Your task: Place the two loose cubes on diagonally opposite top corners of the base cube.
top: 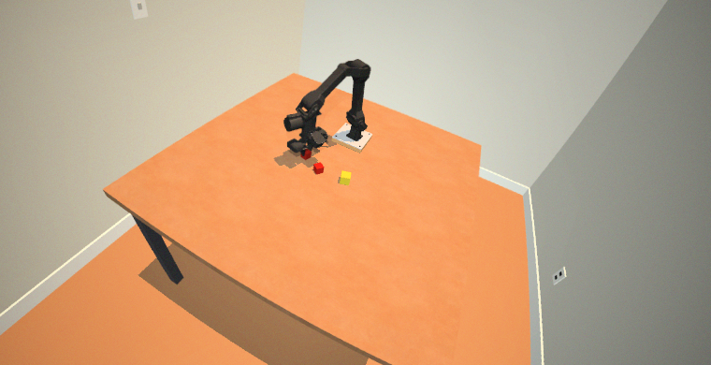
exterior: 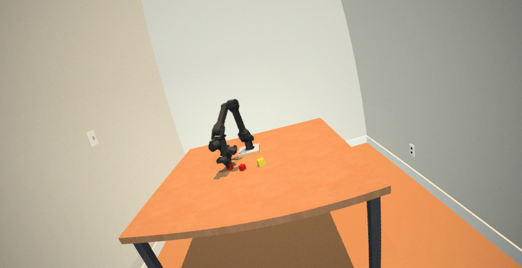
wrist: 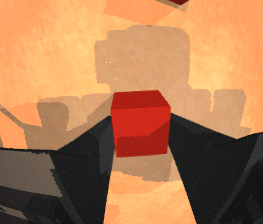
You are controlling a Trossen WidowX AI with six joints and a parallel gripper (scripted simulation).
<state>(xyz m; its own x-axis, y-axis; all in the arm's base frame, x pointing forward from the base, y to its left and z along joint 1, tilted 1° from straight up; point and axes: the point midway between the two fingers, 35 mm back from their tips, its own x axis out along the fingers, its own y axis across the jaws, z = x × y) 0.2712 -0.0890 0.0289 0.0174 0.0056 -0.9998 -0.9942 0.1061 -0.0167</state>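
From where I stand, one red cube (top: 306,153) (exterior: 229,167) (wrist: 141,127) is down at the table (top: 308,233) (exterior: 255,196), pinched between the gripper's (top: 303,151) (exterior: 228,165) (wrist: 141,125) fingers. The other red cube (top: 318,167) (exterior: 242,167) (wrist: 181,1) sits near it, and beyond that the yellow cube (top: 345,178) (exterior: 260,161), surely the base, has nothing on top. Both placements remain, then letting go and backing off.

No lettering, label, brand name, number or sign can be read in any of the views. That goes for the orange rectangular table (top: 348,242) (exterior: 255,200), taken here as the landmark, for the small yellow cube (top: 345,178) (exterior: 260,162) and the two small red cubes on top of it, and for the walls rising beyond it.
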